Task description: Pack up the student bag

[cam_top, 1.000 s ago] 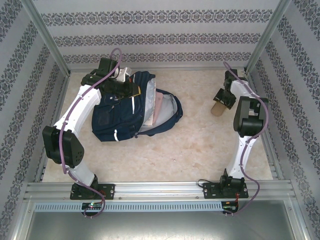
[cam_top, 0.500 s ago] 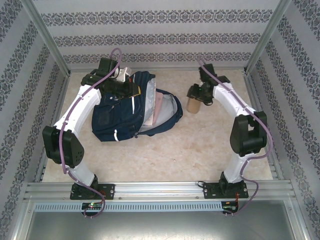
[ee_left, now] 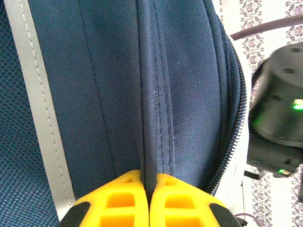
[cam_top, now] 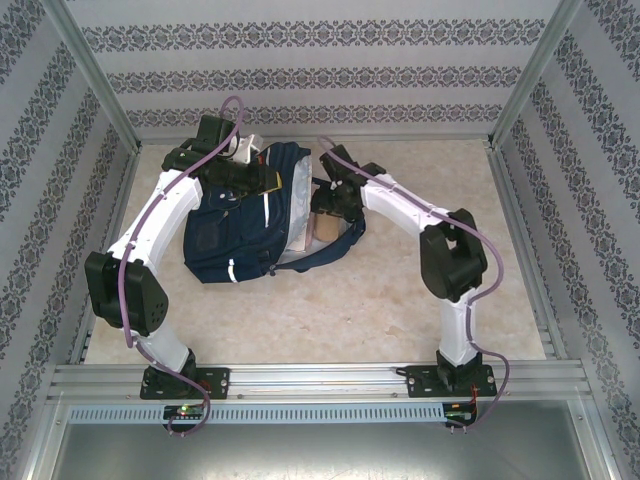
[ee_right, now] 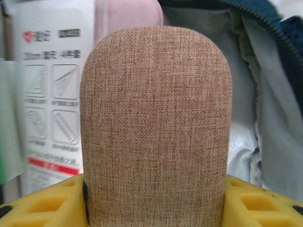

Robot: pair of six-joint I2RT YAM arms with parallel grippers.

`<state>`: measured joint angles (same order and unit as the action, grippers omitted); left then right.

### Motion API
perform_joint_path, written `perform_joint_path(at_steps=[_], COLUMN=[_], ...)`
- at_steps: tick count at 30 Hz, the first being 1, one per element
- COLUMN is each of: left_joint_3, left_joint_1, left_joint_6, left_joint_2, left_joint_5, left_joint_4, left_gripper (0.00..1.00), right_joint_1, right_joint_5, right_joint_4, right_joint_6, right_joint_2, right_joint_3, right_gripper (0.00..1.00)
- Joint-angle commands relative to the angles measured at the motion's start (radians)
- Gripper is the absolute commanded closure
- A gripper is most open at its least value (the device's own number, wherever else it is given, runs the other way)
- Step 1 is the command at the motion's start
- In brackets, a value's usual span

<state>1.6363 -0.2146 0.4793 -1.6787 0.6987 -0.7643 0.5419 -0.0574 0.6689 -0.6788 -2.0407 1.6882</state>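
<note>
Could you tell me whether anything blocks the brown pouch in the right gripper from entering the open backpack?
Nothing visible blocks it. The pouch, held by the right gripper, hangs at the open backpack, whose fabric the left gripper pinches. A white packet and a pink thing lie inside.

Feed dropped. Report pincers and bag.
Left pincer shut on student bag fabric. Right pincer holds tan pouch at bag's open mouth. Inside: white box, pink item.

Bright, even light falls from above in the overhead view, leaving only soft, faint shadows on the pale desk (cam_top: 400, 300) beside the bag (cam_top: 215, 240). The left wrist view shows the bag's weave sharp and the black arm (ee_left: 279, 118) at right blurred. The right wrist view shows the brown pouch (ee_right: 156, 127) crisp and the white box (ee_right: 52, 94) behind it soft.
</note>
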Motion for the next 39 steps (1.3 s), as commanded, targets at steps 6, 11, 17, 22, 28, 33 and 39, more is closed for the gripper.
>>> perform_joint_path(at_steps=[6,11,17,22,28,33,39], left_joint_3=[0.008,0.002,0.008,0.004,-0.006,-0.021,-0.04], left_joint_1=[-0.001,-0.001,-0.001,-0.002,-0.001,-0.002,-0.008], left_joint_6=[0.005,0.025,0.042,0.036,0.022,0.018,0.033], left_joint_2=[0.028,0.024,0.014,0.015,0.015,0.01,0.013], left_joint_5=[0.014,-0.001,0.007,0.008,0.005,0.005,0.009], left_joint_4=[0.091,0.111,0.13,0.12,0.105,0.108,0.115], left_gripper=[1.0,1.0,1.0,1.0,1.0,1.0,0.52], right_joint_1=[0.029,0.046,0.04,0.028,0.013,-0.042,-0.104], right_joint_5=[0.099,0.048,-0.034,-0.036,0.006,-0.004,-0.003], right_joint_4=[0.05,0.046,0.067,0.072,0.066,0.033,-0.097], right_joint_6=[-0.038,-0.116,-0.146,-0.1,-0.001,0.018,0.016], right_joint_2=[-0.065,-0.035,-0.1,-0.11,0.018,0.142,0.336], right_joint_3=[0.068,-0.013,-0.011,0.032,0.045,-0.044,-0.275], right_gripper=[0.49,0.49,0.48,0.26,0.11,0.11,0.12])
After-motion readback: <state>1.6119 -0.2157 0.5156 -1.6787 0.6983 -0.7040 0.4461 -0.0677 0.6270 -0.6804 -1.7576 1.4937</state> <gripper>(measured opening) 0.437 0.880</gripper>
